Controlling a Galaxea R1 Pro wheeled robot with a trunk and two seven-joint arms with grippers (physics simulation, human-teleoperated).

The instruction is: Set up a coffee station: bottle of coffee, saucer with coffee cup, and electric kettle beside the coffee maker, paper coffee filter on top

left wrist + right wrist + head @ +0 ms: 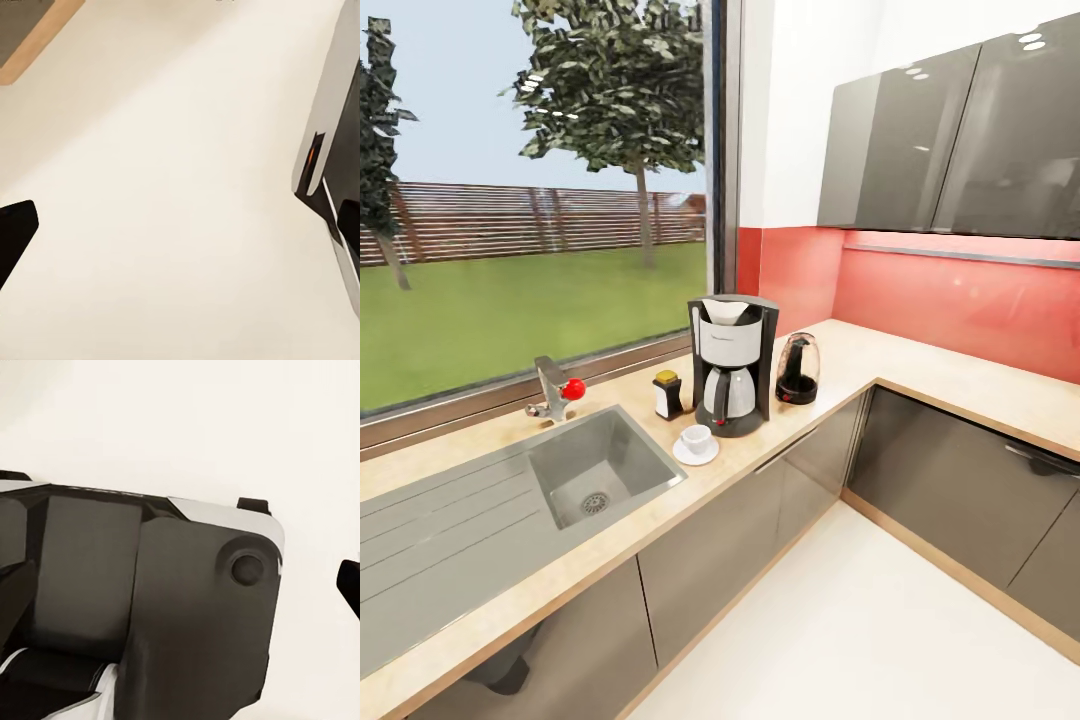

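Observation:
In the head view the black and white coffee maker [732, 365] stands on the beige countertop [930, 375] with a white paper filter [724, 311] sitting in its top. Just to its left stands the small bottle of coffee [668, 395] with a yellow lid. In front of the machine a white cup [697, 437] rests on a white saucer [693, 457]. The dark electric kettle [797, 370] stands to its right. My left gripper [181, 225] hangs open over pale floor, nothing between its fingers. One dark fingertip [349, 583] of my right gripper stands far out to the side, beside my own base.
A steel sink [595, 475] with a red-knobbed faucet [556, 390] lies left of the coffee things, under a big window. The counter turns a corner to the right below grey wall cabinets [960, 140]. Pale floor [860, 620] lies open in front of the base cabinets.

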